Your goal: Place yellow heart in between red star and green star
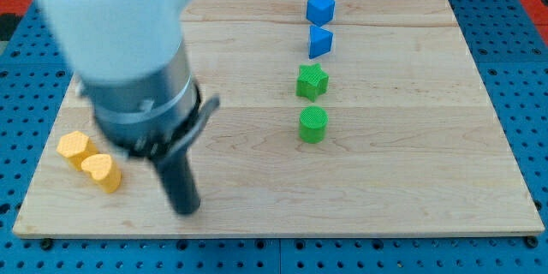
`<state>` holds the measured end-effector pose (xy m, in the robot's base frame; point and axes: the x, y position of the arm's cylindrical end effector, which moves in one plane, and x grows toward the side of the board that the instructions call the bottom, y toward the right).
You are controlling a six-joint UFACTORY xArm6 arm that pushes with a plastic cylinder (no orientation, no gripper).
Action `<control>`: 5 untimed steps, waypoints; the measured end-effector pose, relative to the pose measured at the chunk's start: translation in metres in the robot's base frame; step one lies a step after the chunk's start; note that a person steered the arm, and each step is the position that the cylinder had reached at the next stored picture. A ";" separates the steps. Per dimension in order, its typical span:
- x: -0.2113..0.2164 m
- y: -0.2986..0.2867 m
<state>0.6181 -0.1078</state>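
Observation:
The yellow heart lies near the board's lower left, touching a second yellow block up and to its left. The green star sits right of centre in a vertical column of blocks. No red star shows; the arm's body may hide it. My tip is at the bottom of the dark rod, to the right of the yellow heart and a little below it, with a gap between them.
A green cylinder sits just below the green star. Two blue blocks stand above it near the view's top. The arm's grey body covers the board's upper left. The wooden board ends at blue pegboard.

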 end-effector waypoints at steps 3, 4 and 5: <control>-0.034 -0.087; 0.001 -0.079; -0.012 -0.121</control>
<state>0.6063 -0.2288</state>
